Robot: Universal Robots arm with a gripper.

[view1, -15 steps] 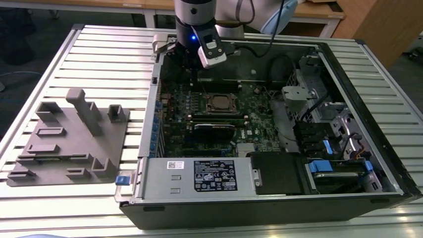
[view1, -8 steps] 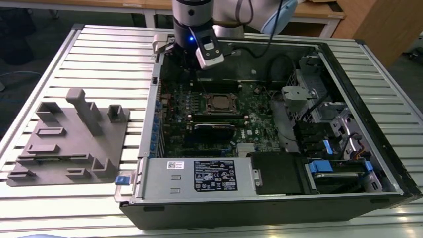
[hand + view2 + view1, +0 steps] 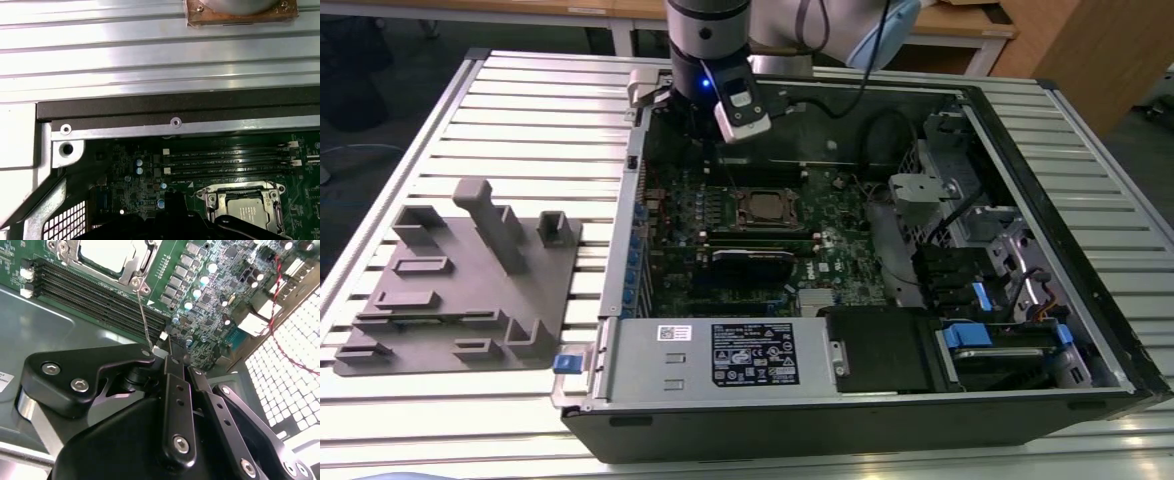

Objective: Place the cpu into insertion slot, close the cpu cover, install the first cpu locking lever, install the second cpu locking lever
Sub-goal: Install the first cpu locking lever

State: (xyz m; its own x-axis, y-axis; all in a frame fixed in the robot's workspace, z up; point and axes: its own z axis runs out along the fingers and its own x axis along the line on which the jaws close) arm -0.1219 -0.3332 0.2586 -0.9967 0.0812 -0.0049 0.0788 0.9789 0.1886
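Note:
An open computer case [image 3: 1067, 200] lies on the table. On its green motherboard, the cpu [image 3: 769, 210] [image 3: 107, 252] [image 3: 248, 207] sits in the insertion slot [image 3: 739, 212] with its silver top showing. The cpu cover [image 3: 145, 260] [image 3: 237, 190] lies down around it. A thin wire locking lever [image 3: 144, 315] rises from a corner of the socket up to my gripper [image 3: 167, 357] [image 3: 720, 140] [image 3: 170, 200]. The black fingers [image 3: 175, 390] are shut on the lever's free end. The gripper hangs above the board's far edge, beyond the socket.
Long black memory slots [image 3: 100, 290] [image 3: 225, 160] run between the socket and the case wall [image 3: 175, 107]. A graphics card [image 3: 750, 262] and power supply [image 3: 720, 355] lie nearer the front. A grey fixture block [image 3: 454, 280] stands at the exterior view's left.

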